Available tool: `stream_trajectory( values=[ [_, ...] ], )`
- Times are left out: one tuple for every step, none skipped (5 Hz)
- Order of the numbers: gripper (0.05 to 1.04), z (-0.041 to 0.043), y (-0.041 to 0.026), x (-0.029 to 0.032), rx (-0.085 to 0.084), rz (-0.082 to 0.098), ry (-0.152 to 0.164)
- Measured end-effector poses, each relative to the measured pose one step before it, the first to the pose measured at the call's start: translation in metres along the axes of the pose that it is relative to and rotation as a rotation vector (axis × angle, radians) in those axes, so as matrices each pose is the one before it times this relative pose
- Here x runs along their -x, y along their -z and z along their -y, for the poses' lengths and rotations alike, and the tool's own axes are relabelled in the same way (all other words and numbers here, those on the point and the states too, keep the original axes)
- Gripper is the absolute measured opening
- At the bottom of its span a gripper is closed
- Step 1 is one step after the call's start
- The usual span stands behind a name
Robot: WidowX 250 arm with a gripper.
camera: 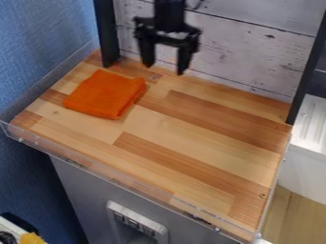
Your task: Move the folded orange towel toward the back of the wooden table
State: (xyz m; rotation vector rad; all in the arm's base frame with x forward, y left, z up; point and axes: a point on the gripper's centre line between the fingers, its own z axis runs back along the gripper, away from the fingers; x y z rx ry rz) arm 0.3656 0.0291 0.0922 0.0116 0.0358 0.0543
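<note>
One orange cloth [106,94], seemingly folded, lies on the clear-rimmed wooden tabletop [191,140]

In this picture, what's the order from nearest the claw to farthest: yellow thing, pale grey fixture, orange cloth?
1. Orange cloth: nearest the claw, on the wooden top.
2. Pale grey fixture: below, on the grey front.
3. Yellow thing: farthest, bottom left corner.

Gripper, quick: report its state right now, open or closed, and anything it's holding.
Gripper: open, holding nothing, hanging over the back of the wooden surface, near the orange cloth.
</note>
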Motion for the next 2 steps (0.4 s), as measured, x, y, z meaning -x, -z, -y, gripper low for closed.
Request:
stream_trajectory(
  values=[
    [0.998, 0.0356, -0.01458, -0.00419, -0.0104, 0.0112, 0.007],
    [0.998, 0.03126, -0.00966, -0.00176, 0.0011, 0.0217, 0.0023]
  ],
)
